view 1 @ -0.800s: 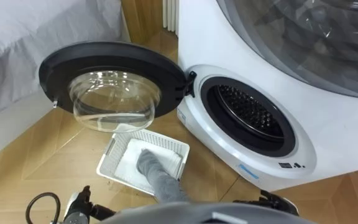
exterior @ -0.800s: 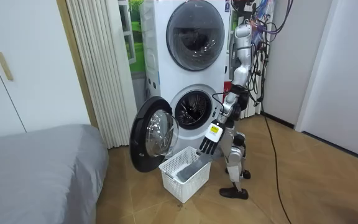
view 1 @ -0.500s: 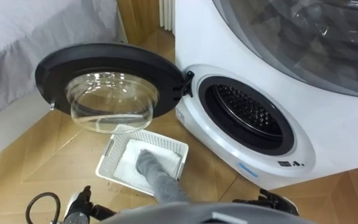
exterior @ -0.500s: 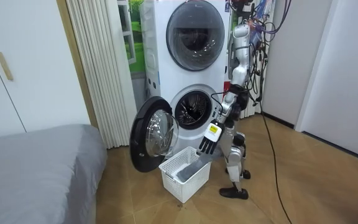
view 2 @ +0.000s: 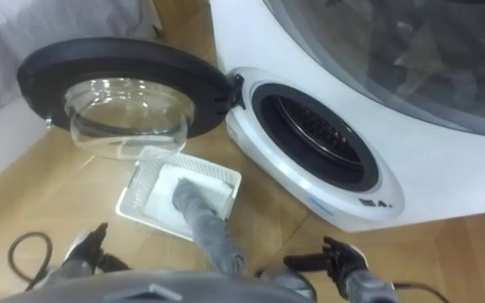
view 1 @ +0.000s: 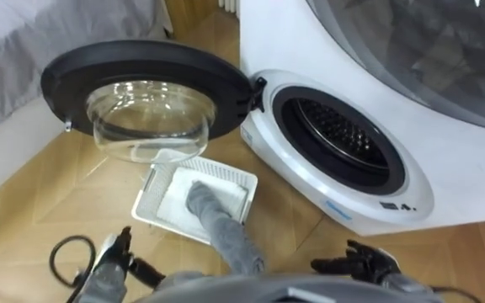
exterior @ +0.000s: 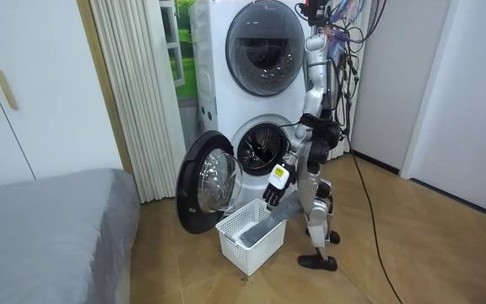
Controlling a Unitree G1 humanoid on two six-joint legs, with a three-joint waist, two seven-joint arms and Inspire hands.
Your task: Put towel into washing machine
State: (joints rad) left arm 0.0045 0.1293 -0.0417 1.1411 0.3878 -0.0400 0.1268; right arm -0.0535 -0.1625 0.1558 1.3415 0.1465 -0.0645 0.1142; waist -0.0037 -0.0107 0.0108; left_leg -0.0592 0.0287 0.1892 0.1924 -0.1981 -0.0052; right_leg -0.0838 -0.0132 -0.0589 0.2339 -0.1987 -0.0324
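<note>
Vs 0.8 s back: the robot leaned further forward beside the washing machine (view 1: 310, 50). Its left hand (exterior: 274, 184) had stayed at about the same height. The head camera shifted, so both hands showed further in.

Left to right:
- The round door (view 1: 141, 80) was swung fully open.
- A white basket (view 1: 151, 183) sat on the floor just beside the door. It held a white cloth (view 1: 173, 204) and one end of the grey towel (view 1: 217, 225).
- The rest of the grey towel ran over the near rim toward the robot, apart from both hands.
- The drum (view 1: 339, 139) was right of the basket, showing bare perforated metal.

The left hand's fingers hung loose, holding nothing. The right hand (view 1: 362, 261) sat low right, its fingers loosely spread, also holding nothing.
</note>
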